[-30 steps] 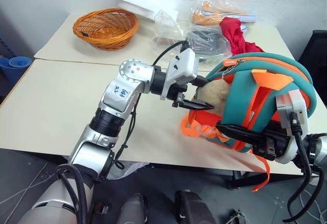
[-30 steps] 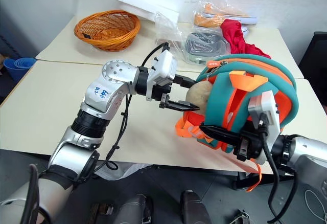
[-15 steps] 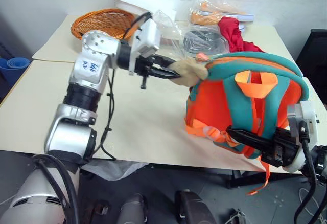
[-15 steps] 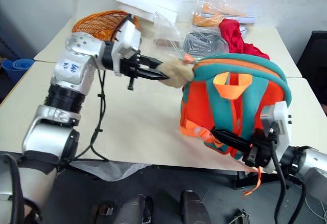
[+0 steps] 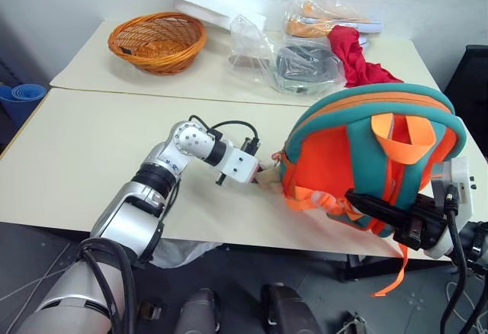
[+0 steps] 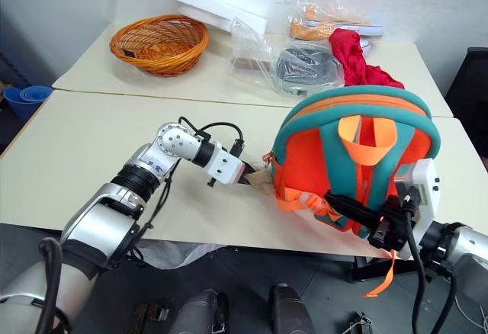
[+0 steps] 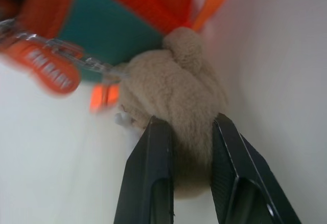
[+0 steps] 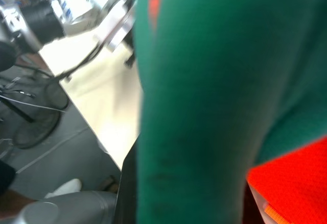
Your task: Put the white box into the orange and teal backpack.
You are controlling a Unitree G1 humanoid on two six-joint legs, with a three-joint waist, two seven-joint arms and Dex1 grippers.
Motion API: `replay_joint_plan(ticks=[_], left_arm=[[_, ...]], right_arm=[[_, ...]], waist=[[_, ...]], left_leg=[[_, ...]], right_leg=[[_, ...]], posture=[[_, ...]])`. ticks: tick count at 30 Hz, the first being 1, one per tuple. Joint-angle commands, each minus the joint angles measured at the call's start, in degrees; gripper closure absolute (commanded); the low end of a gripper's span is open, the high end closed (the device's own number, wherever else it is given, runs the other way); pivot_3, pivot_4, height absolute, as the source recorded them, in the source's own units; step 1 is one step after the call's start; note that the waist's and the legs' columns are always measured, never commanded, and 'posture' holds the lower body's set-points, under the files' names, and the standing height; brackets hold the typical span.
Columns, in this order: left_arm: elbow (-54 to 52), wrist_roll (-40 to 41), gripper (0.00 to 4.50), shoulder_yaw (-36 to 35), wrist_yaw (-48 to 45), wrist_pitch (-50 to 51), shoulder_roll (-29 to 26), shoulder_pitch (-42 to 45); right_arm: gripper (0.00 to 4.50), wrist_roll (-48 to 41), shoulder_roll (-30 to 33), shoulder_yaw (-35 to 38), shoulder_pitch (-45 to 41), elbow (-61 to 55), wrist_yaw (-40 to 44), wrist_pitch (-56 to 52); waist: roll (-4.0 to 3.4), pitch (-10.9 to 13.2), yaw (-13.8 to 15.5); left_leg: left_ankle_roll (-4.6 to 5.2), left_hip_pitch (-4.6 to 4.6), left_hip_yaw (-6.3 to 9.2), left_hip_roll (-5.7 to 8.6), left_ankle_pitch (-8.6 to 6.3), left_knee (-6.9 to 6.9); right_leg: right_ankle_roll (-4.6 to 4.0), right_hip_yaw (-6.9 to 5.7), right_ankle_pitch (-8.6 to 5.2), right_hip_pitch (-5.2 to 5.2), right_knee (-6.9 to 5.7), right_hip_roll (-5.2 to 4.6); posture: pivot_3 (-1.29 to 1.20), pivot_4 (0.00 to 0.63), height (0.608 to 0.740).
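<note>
On the matte cream table (image 5: 91, 143), the left tool (image 7: 189, 132) pinches the rounded orange and teal backpack's (image 5: 358, 151) fuzzy beige plush toy (image 7: 173, 96).

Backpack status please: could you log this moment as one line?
left gripper: shut on plush toy | right gripper: shut on backpack strap | backpack: upright at table edge

The scene is lit brightly and evenly from above. Strong glare is seen on the white foam board (image 5: 210, 0) behind the wicker basket (image 5: 157, 40), and highlights on the clear plastic bags (image 5: 293, 56) beside it. Soft, short shadows are cast on the pale table (image 5: 84, 147). In the left wrist view the plush toy (image 7: 176, 98) is rendered fairly sharp, while the backpack (image 7: 117, 19) behind it is blurred. In the right wrist view the teal fabric is smeared out of focus.
</note>
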State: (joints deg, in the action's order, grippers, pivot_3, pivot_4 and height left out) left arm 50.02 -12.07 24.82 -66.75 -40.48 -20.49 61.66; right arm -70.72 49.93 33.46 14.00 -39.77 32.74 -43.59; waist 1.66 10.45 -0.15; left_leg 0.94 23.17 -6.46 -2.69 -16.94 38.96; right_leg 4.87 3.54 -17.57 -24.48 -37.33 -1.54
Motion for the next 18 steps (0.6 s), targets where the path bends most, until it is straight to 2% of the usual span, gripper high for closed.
replay_joint_plan(ticks=[1, 2, 3, 4, 5, 9, 12, 14, 16, 18], left_arm=[[-1.4, 1.6, 3.94, -1.3, 0.3, 4.6, 1.2, -1.6], [-1.7, 2.0, 3.94, -1.7, 0.1, 5.5, 1.2, -1.7], [-2.2, 3.5, 3.61, -2.8, -1.1, 7.7, 0.9, -1.8], [-3.7, 7.8, 3.22, -5.3, -4.9, 14.1, -0.3, -2.2], [-5.2, 12.2, 3.01, -8.0, -8.7, 20.8, -1.9, -2.5], [-12.3, 23.2, 1.67, -15.5, -16.7, 43.0, -8.4, -3.3], [-18.9, 33.1, 0.8, -20.9, -23.0, 66.7, -16.0, -2.8], [-20.4, 36.3, 0.18, -22.7, -25.2, 74.6, -21.5, -2.2], [-19.3, 36.8, 0.0, -24.6, -24.1, 76.3, -25.3, -1.3], [-18.3, 37.1, 0.0, -26.1, -22.3, 76.8, -27.5, -0.6]], right_arm=[[4.5, 2.2, -0.8, 0.2, -0.9, 1.0, -0.5, 1.7], [4.5, 2.6, -0.8, 0.2, -0.9, 1.1, -0.3, 1.6], [4.5, 4.0, -0.6, 0.4, -0.5, 1.4, 0.3, 1.8], [3.99, 4.6, 0.3, 2.3, 0.7, 2.7, 1.9, 1.2], [3.82, 5.1, 1.3, 5.3, 2.4, 4.1, 4.4, 0.8], [2.48, 7.0, 5.0, 19.6, 10.3, 10.2, 16.9, -0.8], [1.5, 10.7, 8.2, 32.0, 18.4, 19.3, 31.0, -1.7], [0.83, 12.7, 11.3, 38.3, 20.6, 27.7, 36.4, -2.7], [0.15, 15.2, 14.3, 42.9, 21.7, 35.0, 40.5, -3.1], [0.03, 17.5, 16.2, 44.9, 21.8, 39.7, 43.1, -2.9]], waist=[[-0.04, 0.0, 0.1], [-0.03, 0.0, 0.1], [-0.03, 0.0, 0.1], [-0.03, 0.0, 0.1], [-0.03, 0.0, 0.1], [-0.05, 0.0, -0.4], [-0.1, 0.0, -0.3], [-0.07, 0.0, -0.7], [-0.07, 0.0, -1.0], [-0.06, 0.0, -1.3]], left_leg=[[0.0, -0.01, -0.02, 0.04, 0.0, 0.02], [0.0, 0.0, -0.01, 0.06, 0.0, 0.02], [0.01, 0.01, 0.0, 0.06, 0.0, 0.04], [0.02, 0.03, 0.0, 0.07, -0.01, 0.05], [0.02, 0.04, 0.0, 0.08, -0.01, 0.05], [0.01, 0.06, -0.09, -0.02, -0.04, 0.03], [0.0, 0.02, -0.09, 0.01, -0.04, 0.05], [-0.02, -0.03, -0.08, -0.03, -0.06, 0.05], [-0.02, -0.13, -0.1, 0.0, -0.08, 0.04], [0.0, -0.2, -0.11, 0.03, -0.09, 0.02]], right_leg=[[0.0, 0.0, 0.0, 0.0, -0.03, 0.01], [0.0, -0.02, 0.0, 0.0, -0.04, 0.04], [0.0, -0.04, 0.0, 0.0, -0.03, 0.04], [0.0, -0.05, 0.0, 0.0, -0.03, 0.04], [0.01, -0.05, 0.0, -0.01, -0.03, 0.06], [0.01, -0.16, -0.01, -0.09, -0.05, 0.23], [0.03, -0.21, -0.04, -0.07, -0.09, 0.31], [0.07, -0.24, -0.06, -0.02, -0.08, 0.54], [0.08, -0.22, -0.07, 0.05, -0.06, 0.47], [0.08, -0.25, -0.07, 0.08, -0.07, 0.35]], posture=[[0.0, 0.15, 0.74], [0.0, 0.15, 0.74], [0.0, 0.15, 0.74], [0.0, 0.15, 0.74], [0.0, 0.15, 0.74], [0.0, 0.15, 0.74], [0.0, 0.15, 0.74], [0.0, 0.15, 0.74], [0.0, 0.15, 0.74], [0.0, 0.15, 0.74]])
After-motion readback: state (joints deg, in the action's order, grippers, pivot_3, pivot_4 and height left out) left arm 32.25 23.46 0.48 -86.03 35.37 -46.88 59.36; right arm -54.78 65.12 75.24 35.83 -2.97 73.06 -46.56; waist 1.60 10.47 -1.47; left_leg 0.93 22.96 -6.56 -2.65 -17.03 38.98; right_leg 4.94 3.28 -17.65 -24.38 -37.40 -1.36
